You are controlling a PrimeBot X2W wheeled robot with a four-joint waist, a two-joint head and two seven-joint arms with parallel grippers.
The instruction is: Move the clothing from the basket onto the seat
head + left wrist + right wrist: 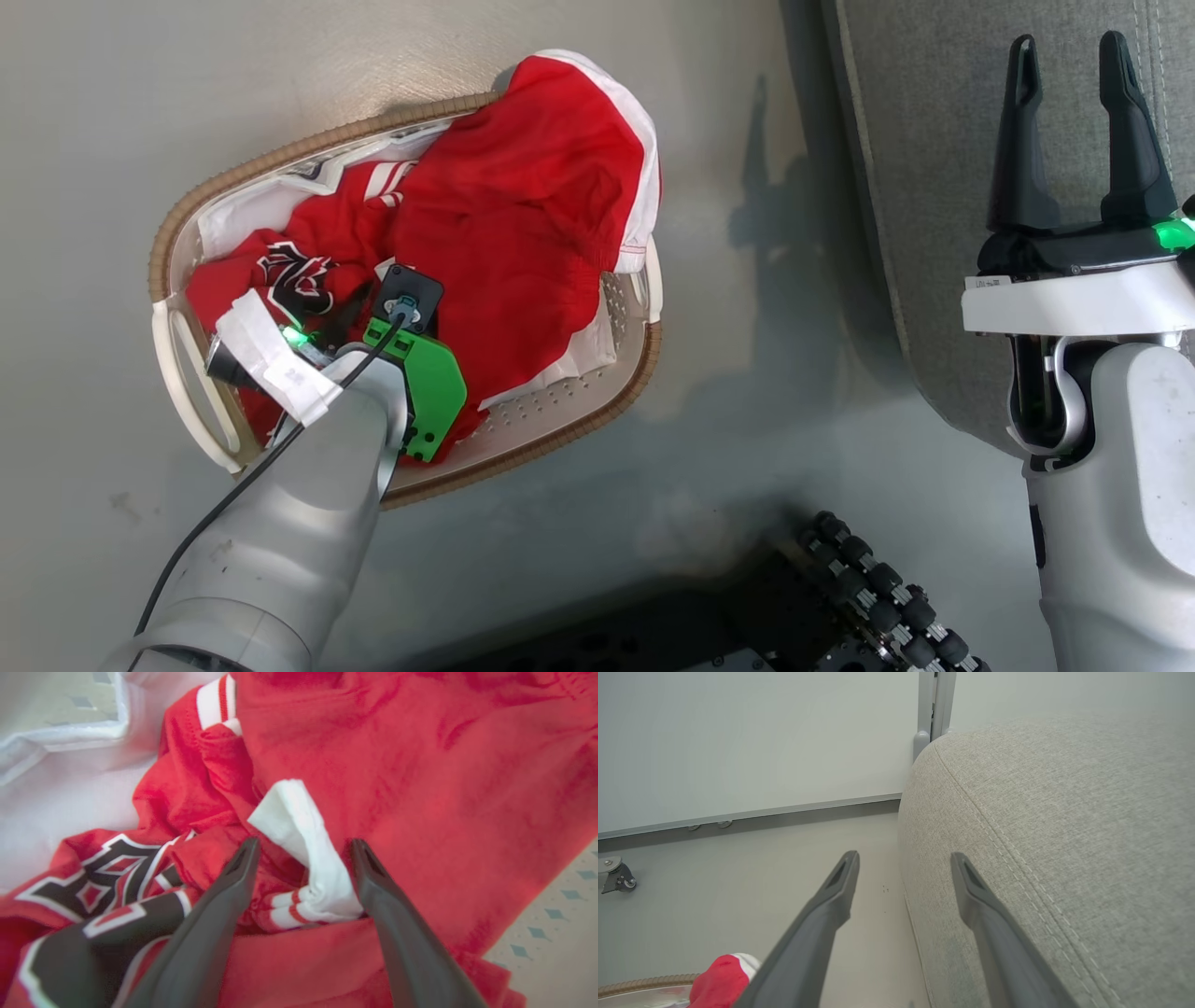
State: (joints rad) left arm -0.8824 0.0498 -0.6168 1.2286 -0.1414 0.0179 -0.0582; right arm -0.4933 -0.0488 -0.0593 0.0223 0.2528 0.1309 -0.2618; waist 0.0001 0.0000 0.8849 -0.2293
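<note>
Both bits of clothing are in the basket (pixel 560 411) right now, and none of it is on the seat (pixel 934 233). The basket stands on the grey floor (pixel 140 93), a little way off from the seat's rounded edge.

The plainer red garment (pixel 523 233) lies on top and takes up most of the basket. Its white-trimmed end hangs over the brown woven rim on the far side. The striped red garment (pixel 308 271), the one with the black and white logo, is bunched beside it toward the handle end, with a white cloth (pixel 229 224) tucked along the basket wall next to it.

Our left gripper (pixel 304 843) is down inside the basket, nose into the pile. Its fingers (pixel 233 882) are spread wide and nothing is pinched. A white fold with red stripes sits in the gap between them, the logo lies off to one side and the plainer red fabric to the other.

Our right gripper (pixel 1071 47) hangs over the edge of the seat with its fingers spread wide and nothing in them. From the right wrist, one finger (pixel 990 914) lines up with the seat's stitched seam and the other with bare floor. A scrap of red and white and a bit of the basket rim show at the lower left corner there.
</note>
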